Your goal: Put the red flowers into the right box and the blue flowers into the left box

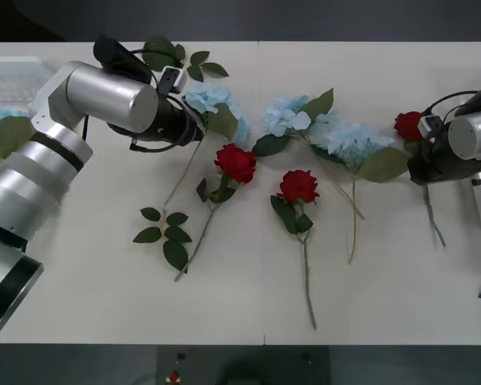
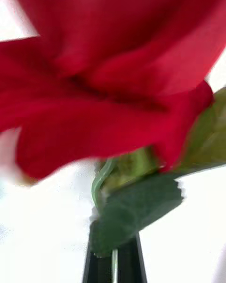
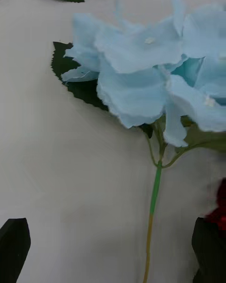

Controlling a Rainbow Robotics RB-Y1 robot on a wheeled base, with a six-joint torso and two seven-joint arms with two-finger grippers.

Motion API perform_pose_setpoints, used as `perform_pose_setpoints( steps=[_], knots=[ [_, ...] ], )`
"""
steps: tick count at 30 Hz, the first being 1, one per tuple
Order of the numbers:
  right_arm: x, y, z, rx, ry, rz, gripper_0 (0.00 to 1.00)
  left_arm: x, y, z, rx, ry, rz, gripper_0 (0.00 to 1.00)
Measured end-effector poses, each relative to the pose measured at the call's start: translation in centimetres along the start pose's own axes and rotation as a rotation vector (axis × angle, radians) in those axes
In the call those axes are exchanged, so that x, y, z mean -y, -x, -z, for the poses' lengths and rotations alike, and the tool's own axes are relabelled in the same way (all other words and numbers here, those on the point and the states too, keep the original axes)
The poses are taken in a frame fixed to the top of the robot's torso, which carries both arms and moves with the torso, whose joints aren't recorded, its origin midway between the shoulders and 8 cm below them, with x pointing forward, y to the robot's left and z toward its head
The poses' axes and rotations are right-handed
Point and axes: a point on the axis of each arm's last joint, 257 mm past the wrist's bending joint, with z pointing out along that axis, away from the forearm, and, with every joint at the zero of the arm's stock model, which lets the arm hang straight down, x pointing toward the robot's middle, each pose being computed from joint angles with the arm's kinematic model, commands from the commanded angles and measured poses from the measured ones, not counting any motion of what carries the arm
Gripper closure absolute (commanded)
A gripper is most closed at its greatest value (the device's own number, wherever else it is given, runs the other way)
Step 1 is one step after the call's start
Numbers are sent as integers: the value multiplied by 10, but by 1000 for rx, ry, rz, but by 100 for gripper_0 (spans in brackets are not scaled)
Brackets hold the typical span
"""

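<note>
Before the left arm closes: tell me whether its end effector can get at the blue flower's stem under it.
Probably yes. The left end effector is open, a finger on each side of the blue flower stem, bare table around it. The nearest red flower sits just beside one finger and might get brushed.

The red flowers and the blue flowers look like soft matt cloth. The counter is smooth and matt white. The arm shells are brushed, shiny metal.
</note>
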Motion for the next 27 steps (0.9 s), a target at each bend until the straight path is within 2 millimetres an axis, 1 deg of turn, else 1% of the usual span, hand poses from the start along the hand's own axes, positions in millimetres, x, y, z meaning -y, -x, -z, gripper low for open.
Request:
perform_pose_setpoints(
  steps=[5,8,11,14,15,16,17,19,21,23,24,25,26,27],
  knots=[
    [-4,4,2,5,15,-6,100,9,-2,-20,17,33,-20,0],
    [-7,12,11,-1,25,-12,100,17,-7,-33,27,39,-41,0],
    [-10,23,29,-21,59,-32,100,26,-16,-43,25,35,-66,0],
    [-6,40,58,-24,86,-11,100,30,-24,-49,12,49,-97,2],
    [-3,44,68,-28,91,-9,100,30,-25,-50,9,56,-106,7],
    [1,50,79,-25,95,-16,100,31,-26,-51,7,58,-109,14],
    [5,55,88,-19,100,-25,100,33,-27,-52,5,57,-109,17],
    [17,66,108,-1,105,-48,100,37,-29,-53,1,52,-107,34],
    [32,74,125,19,98,-60,100,40,-29,-54,0,50,-111,38],
    [53,81,140,44,75,-31,100,38,-29,-54,1,59,-119,40],
    [66,82,147,55,58,-5,100,37,-29,-54,2,62,-122,45],
    [78,83,154,64,42,19,100,37,-29,-54,1,64,-124,56],
    [91,83,160,70,23,43,100,36,-29,-54,1,67,-125,60],
    [105,80,166,73,4,53,100,36,-29,-54,2,68,-126,76]
  ],
)
